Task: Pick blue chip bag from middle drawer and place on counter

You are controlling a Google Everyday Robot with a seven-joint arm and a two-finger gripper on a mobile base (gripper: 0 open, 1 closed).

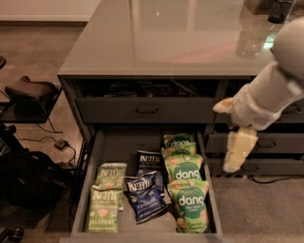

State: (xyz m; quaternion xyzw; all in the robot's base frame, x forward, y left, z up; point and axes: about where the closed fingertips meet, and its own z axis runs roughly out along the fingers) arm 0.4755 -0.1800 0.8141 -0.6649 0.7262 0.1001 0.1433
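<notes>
The middle drawer (122, 145) is pulled open below the counter (166, 38). The blue chip bag (145, 199) lies flat near the drawer's front centre, with a white Kettle logo. A darker navy bag (149, 163) lies behind it. Green Kettle bags (103, 209) lie to its left and green Dang bags (190, 204) to its right. My gripper (231, 129) hangs in the air to the right of the drawer, above its right wall. It is open and empty, with one pale finger (240, 149) pointing down. It is well apart from the blue bag.
A dark cup (280, 9) stands at the counter's far right. Narrower closed drawers with bar handles (266, 142) are behind the gripper. A black stand (28, 95), a dark bag (28, 180) and cables sit on the floor at left.
</notes>
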